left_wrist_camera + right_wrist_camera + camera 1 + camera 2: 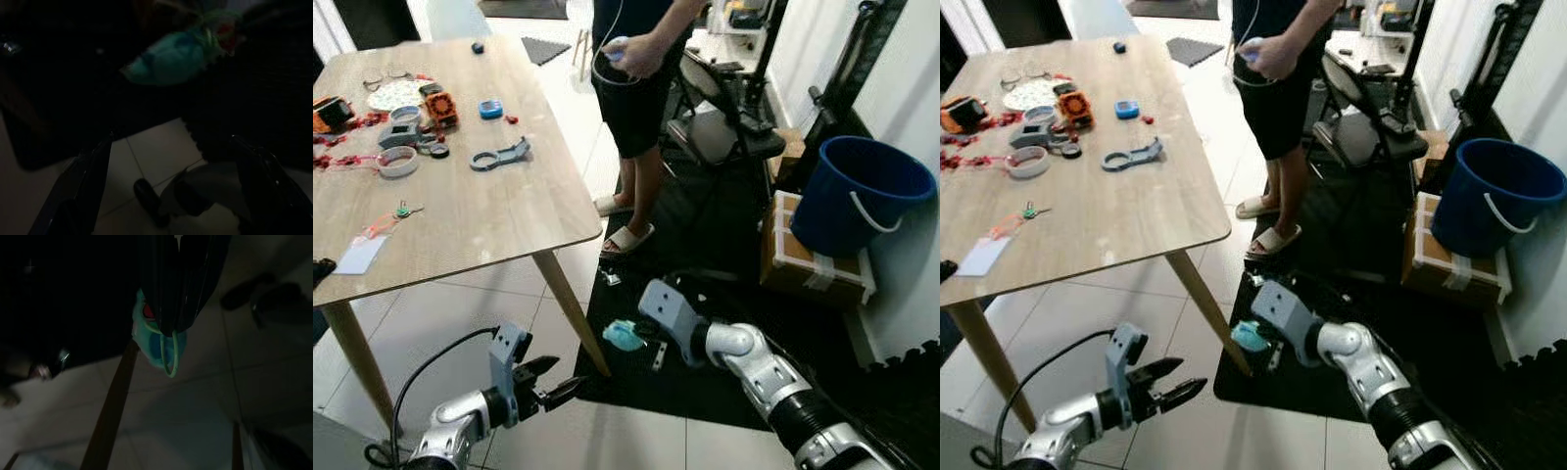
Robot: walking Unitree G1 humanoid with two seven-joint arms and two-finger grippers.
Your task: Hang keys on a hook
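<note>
My right fingers (171, 328) were closed on the teal keys (625, 336), held well above the black mat (724, 323). At my 9 o'clock, my left fingers (1167, 388) were spread wide, holding nothing.

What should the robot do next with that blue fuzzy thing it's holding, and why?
Probably lift the right gripper higher. It holds the teal keychain well above the floor, beside the table leg, and no hook is visible yet.
</note>
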